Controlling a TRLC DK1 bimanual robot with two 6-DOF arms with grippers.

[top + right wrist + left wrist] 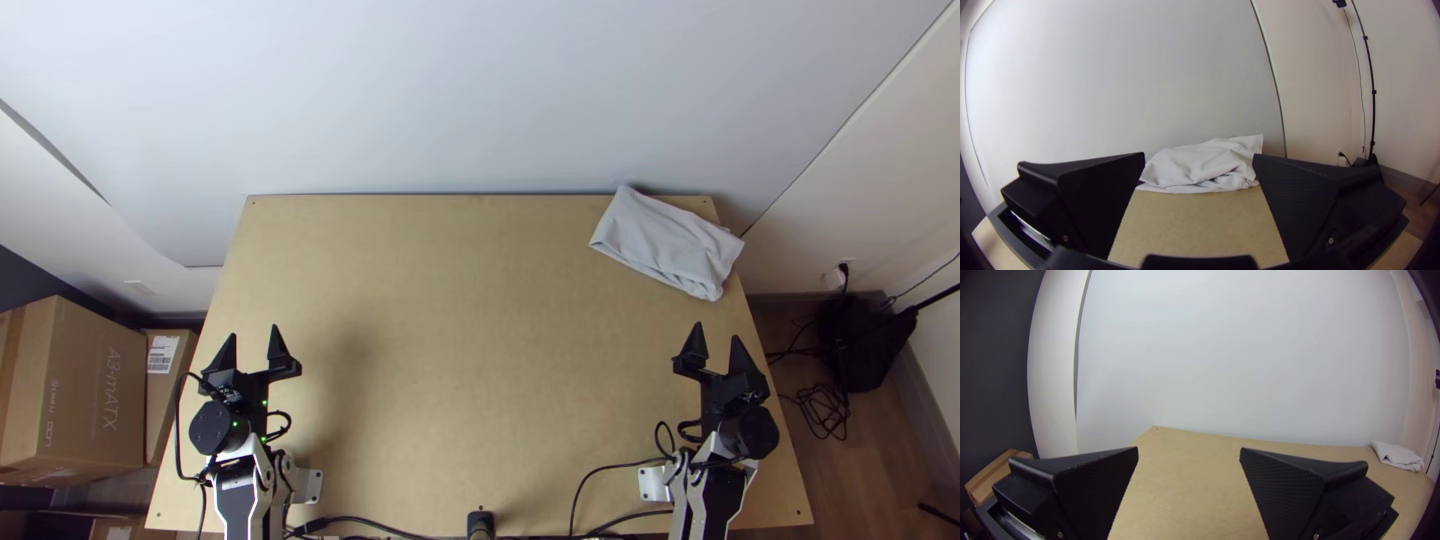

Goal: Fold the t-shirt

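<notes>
Pale grey T-shirt [665, 243] by the far right corner of the bench [470, 300]

The T-shirt lies folded in a compact, layered bundle, a little rumpled, just beside the far right corner. In the top view it reaches slightly past the right edge of the bench, and one of its corners pokes a bit over the far edge, next to the white wall panel [450, 90]. The right wrist view shows creased layers along its near side (how many, I can't tell).

The left claw [254, 331] is released, its two black fingers spread wide apart, over the near left part of the bench, close to the left edge. The right claw [717, 331] is released as well, fingers likewise wide apart, near the right edge; its tips point toward the far edge, and the T-shirt lies beyond them, well apart from both. Cardboard boxes [75, 390] stand beyond the left edge, and black cables [590, 480] run along the near edge
</notes>
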